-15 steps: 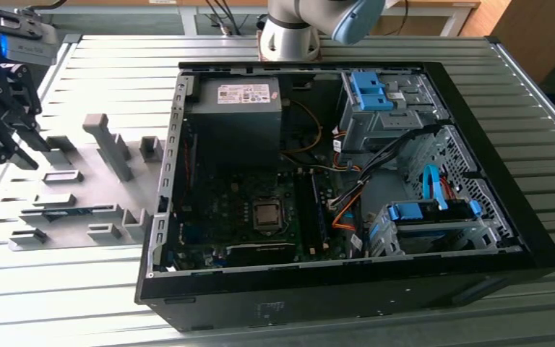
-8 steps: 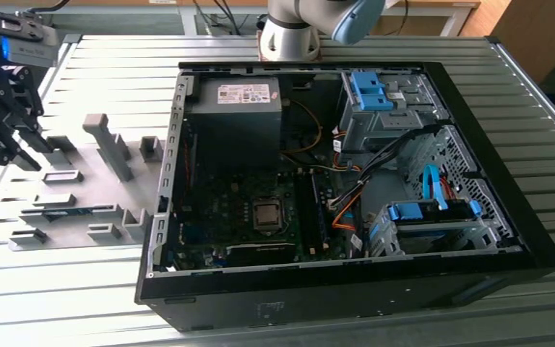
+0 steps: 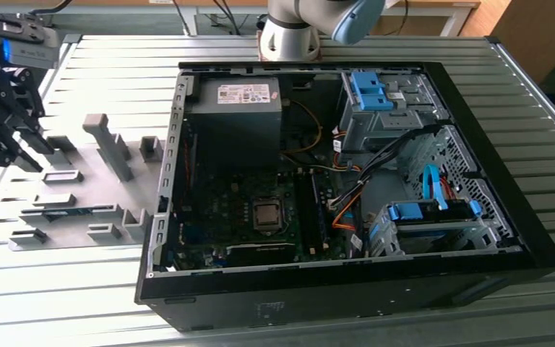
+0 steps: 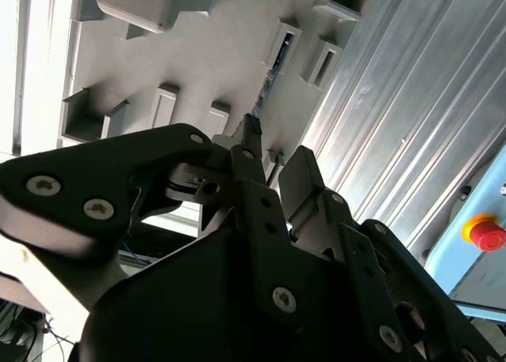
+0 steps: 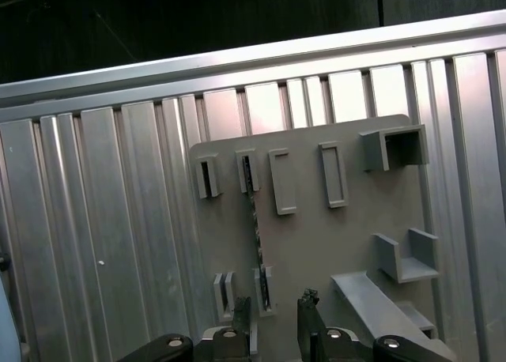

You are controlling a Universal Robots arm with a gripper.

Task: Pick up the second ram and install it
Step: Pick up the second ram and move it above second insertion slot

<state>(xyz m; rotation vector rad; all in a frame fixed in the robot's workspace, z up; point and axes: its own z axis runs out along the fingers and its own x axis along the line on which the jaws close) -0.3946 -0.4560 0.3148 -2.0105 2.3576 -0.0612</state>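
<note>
The second ram (image 5: 254,228) stands on its edge in the slots of a grey holder plate (image 5: 316,243), a thin dark stick seen from above. In the exterior view the second ram (image 3: 70,212) is a bluish strip on the plate (image 3: 84,181) at the exterior view's left. In the second wrist view the ram (image 4: 269,69) runs between two holder blocks. My gripper (image 5: 274,311) hangs above one end of the stick, apart from it. It is open with nothing between its black fingers (image 5: 308,305). The gripper (image 3: 35,152) sits high over the plate's far-left part; in the second wrist view the gripper (image 4: 273,160) points down at the plate.
An open black computer case (image 3: 355,289) lies at the centre with the motherboard (image 3: 258,217), its long black slots (image 3: 311,210), cables and blue drive brackets (image 3: 369,90). Several grey holder blocks (image 3: 104,141) rise from the plate. The arm's base (image 3: 292,36) stands behind the case on the ribbed metal table (image 3: 113,65).
</note>
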